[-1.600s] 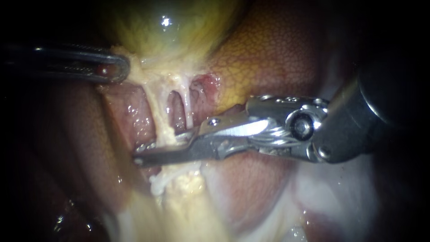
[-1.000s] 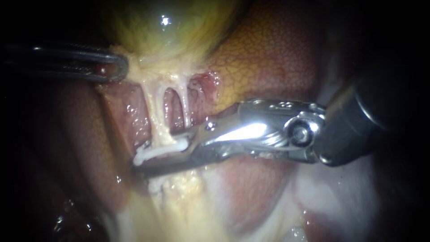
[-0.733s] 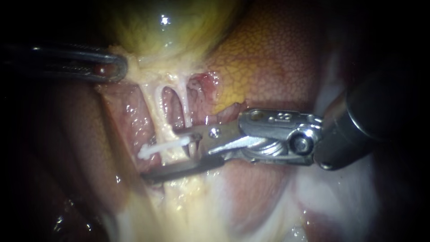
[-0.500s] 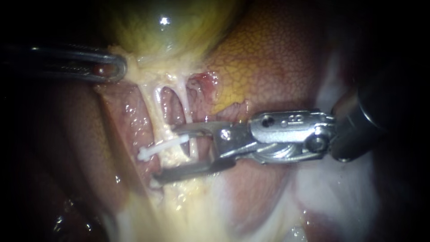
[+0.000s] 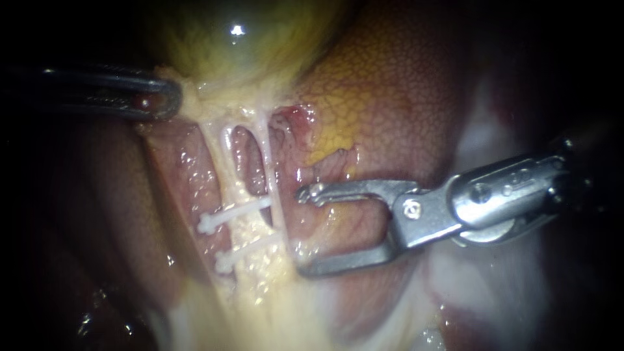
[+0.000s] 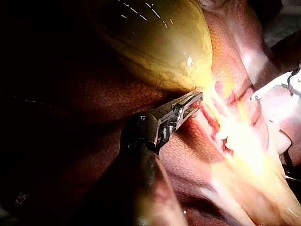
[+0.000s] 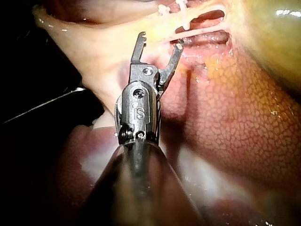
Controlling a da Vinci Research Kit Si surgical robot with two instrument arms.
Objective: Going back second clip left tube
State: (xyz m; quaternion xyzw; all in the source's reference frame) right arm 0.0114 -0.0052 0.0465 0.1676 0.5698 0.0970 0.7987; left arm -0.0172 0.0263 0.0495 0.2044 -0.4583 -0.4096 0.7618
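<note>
Two pale tubes run down from the yellow-green gallbladder [image 5: 240, 39]: the left tube [image 5: 218, 159] and the right tube [image 5: 268, 162]. Two white clips lie across the left tube, an upper clip [image 5: 234, 214] and a lower clip [image 5: 250, 250]. My right instrument [image 5: 304, 231] is just right of the tubes, its jaws open and empty, touching neither clip. In the right wrist view my right instrument [image 7: 160, 41] has the tubes ahead of its wide-spread jaws. My left instrument [image 5: 162, 97] is shut on tissue at the gallbladder's lower edge and holds it taut; the left wrist view shows my left instrument [image 6: 192, 101] gripping there too.
Mottled orange-red liver [image 5: 390, 84] fills the upper right behind my right instrument. Pale fatty tissue [image 5: 273, 305] spreads below the clips. Whitish membrane [image 5: 481, 279] lies under the right instrument's shaft. Dark liver surface [image 5: 97, 214] lies left of the tubes.
My right instrument's jaws opened off the upper clip, left it on the left tube, and drew back to the right, clear of the tubes. The left instrument kept its hold.
</note>
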